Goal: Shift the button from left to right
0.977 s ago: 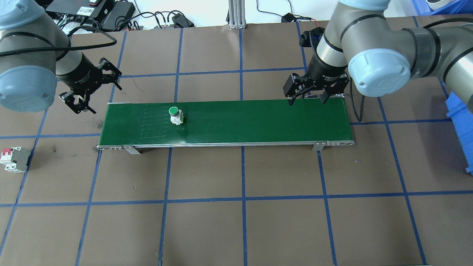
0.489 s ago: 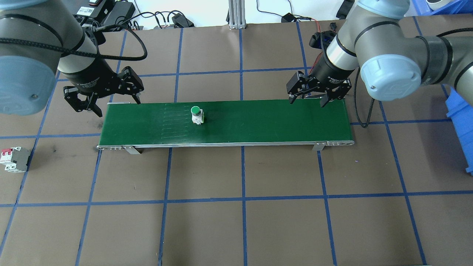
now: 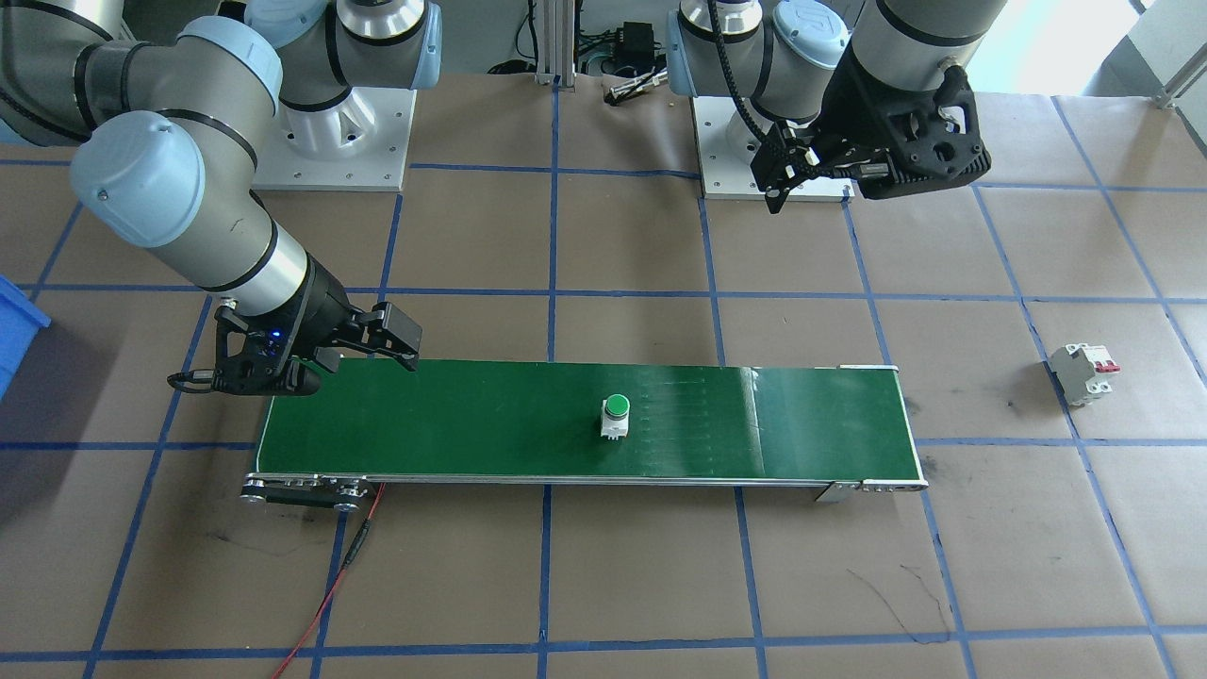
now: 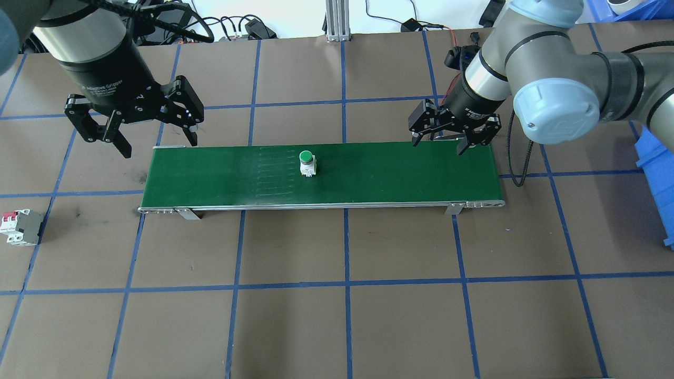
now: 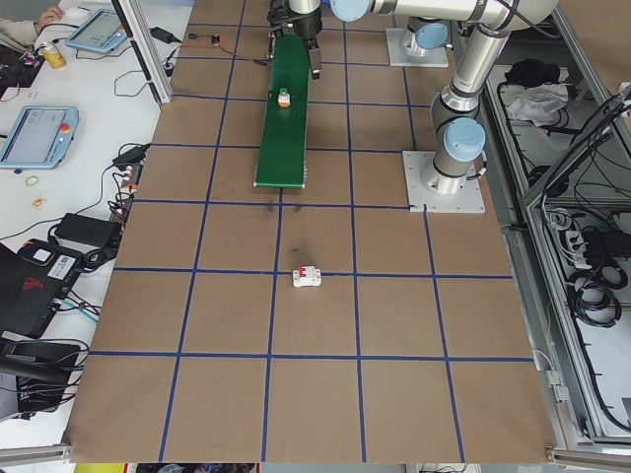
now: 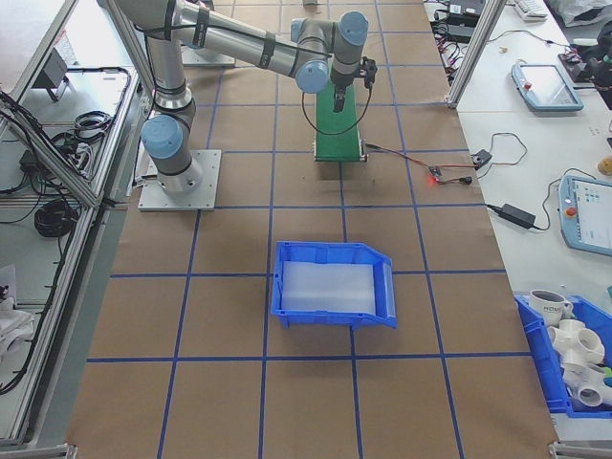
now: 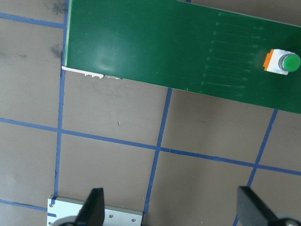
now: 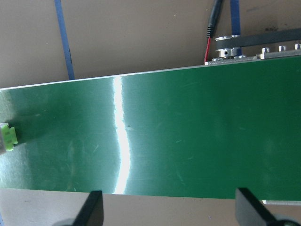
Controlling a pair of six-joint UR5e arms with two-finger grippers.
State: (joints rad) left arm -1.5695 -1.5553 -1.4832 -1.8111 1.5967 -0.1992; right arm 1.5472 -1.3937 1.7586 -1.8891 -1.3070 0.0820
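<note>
Overhead exterior: button point(image 4: 307, 163) green-capped, white-bodied, upright on belt point(image 4: 389, 173)

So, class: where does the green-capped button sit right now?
In the overhead view, the button stands upright on the green belt, slightly left of its middle, untouched by either hand.

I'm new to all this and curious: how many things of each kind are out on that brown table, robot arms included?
Robot arms: 2 (left gripper, right gripper)
Green conveyor belt: 1
Green-capped button: 1
Circuit breaker: 1
Blue bin: 1
Total: 6
</note>
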